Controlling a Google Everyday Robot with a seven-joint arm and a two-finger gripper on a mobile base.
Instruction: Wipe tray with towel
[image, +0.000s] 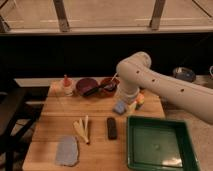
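Note:
The green tray (132, 148) lies on the front right of the wooden table. The towel (67, 150), a grey-blue cloth, lies flat at the front left, well apart from the tray. My white arm reaches in from the right, and its gripper (128, 102) hangs over the back middle of the table. It is just behind the tray's far left corner and far from the towel. It sits right by a small blue block (120, 107) and an orange object (140, 99).
At the back of the table (60, 112) stand a small bottle (66, 85), a purple bowl (85, 86) and a red bowl (108, 85) with a spoon. A bunch of bananas and a black bar (112, 127) lie mid-table. A dark chair stands at the left.

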